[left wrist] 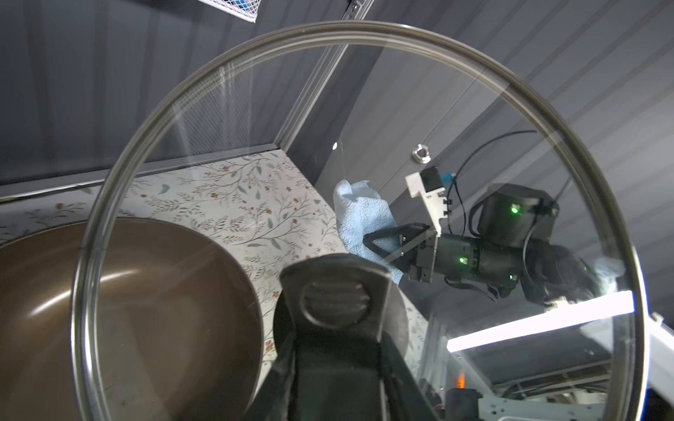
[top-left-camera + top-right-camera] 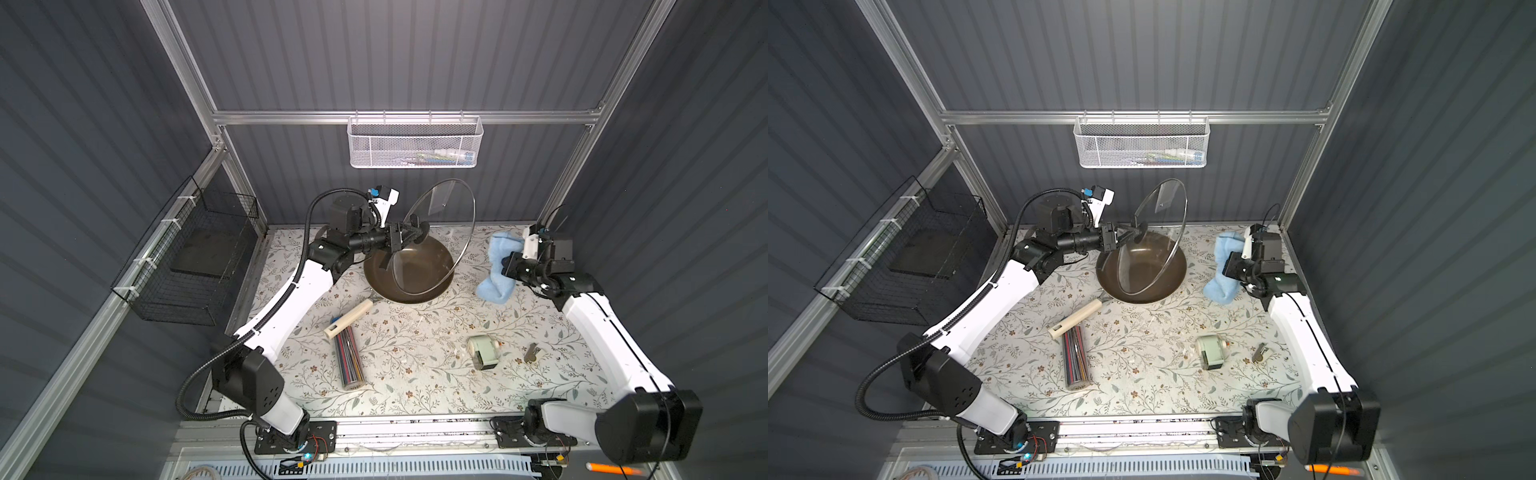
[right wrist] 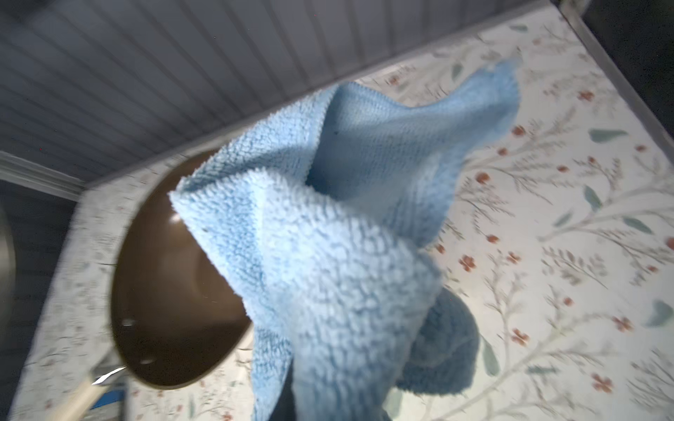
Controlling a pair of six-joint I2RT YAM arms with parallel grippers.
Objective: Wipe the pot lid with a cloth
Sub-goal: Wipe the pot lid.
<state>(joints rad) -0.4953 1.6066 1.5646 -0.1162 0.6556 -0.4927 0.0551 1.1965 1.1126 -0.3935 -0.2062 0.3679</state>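
On the bench [image 2: 415, 374], the dark brown pan [image 2: 419, 282] sits centre. Over it, the jaws of the left gripper [image 2: 411, 235] clamp the pot lid [image 2: 451, 216] by its black handle (lid on edge). Farther right, the jaws of the right gripper [image 2: 505, 266] grip the cloth [image 2: 494, 286], near the back corner.

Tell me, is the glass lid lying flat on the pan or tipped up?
Tipped up: the pot lid stands nearly on edge over the pan, its handle pinched by the left fingers.
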